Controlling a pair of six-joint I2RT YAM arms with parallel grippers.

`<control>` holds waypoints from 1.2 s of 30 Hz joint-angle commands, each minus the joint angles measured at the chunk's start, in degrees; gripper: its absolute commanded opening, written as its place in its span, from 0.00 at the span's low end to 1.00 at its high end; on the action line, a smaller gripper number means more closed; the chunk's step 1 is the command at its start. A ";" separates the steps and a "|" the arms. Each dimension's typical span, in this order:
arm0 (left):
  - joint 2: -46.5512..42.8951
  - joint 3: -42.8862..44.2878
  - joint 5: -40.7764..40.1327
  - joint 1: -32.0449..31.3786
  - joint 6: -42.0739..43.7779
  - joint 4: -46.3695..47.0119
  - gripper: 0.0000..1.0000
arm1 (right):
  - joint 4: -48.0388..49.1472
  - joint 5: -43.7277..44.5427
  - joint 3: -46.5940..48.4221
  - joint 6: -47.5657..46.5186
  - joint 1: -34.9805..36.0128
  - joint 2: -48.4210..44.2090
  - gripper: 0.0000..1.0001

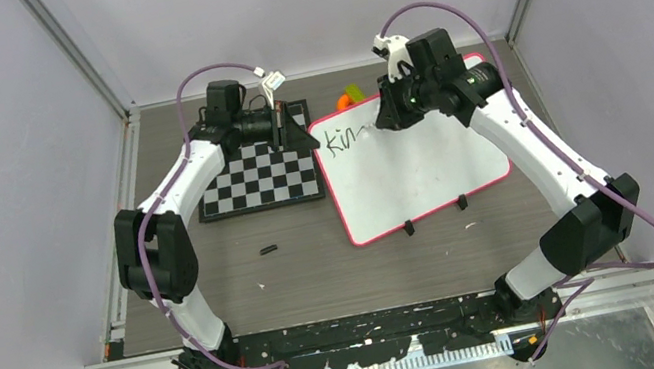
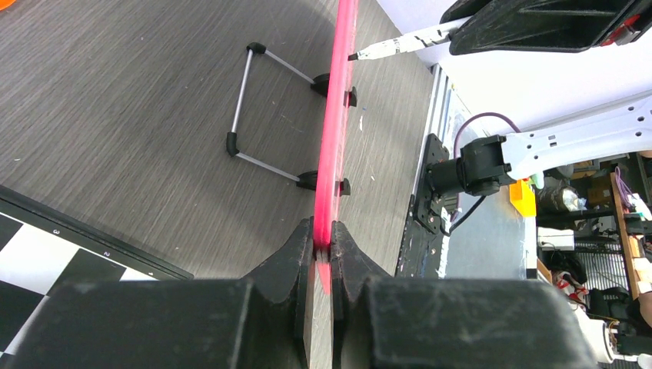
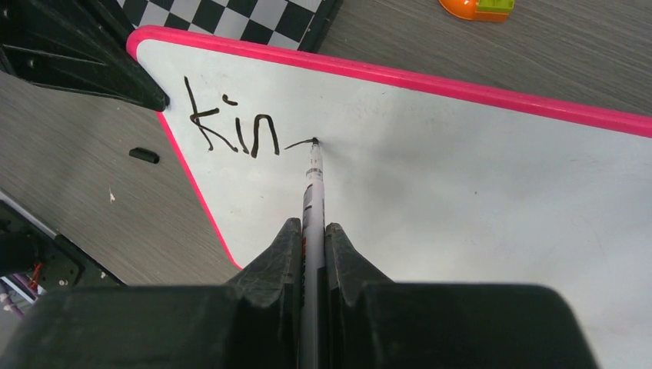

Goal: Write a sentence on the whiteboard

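Grey wood-grain counter (image 1: 319,277): a checkerboard (image 1: 252,185) sits to the left, and the whiteboard (image 1: 422,173) sits under the right claw (image 1: 389,115). A small black piece (image 1: 267,250) lies on the near side of the left claw, and an orange-and-green thing (image 1: 350,97) sits between both claws.

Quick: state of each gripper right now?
Left gripper: closed on the whiteboard edge.
Right gripper: closed on the marker, tip touching the whiteboard.
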 commanded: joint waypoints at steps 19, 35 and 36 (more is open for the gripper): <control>-1.63 0.34 1.34 -0.92 0.91 -0.09 0.00 | 1.51 -2.39 -0.60 -0.11 0.78 0.63 0.00; -1.76 0.23 1.30 -1.00 0.89 -0.07 0.00 | 0.68 0.01 2.65 -1.31 -1.86 0.55 0.00; -1.76 0.20 1.28 -1.02 0.88 -0.08 0.00 | 0.80 -0.10 3.24 -1.26 -2.03 0.82 0.00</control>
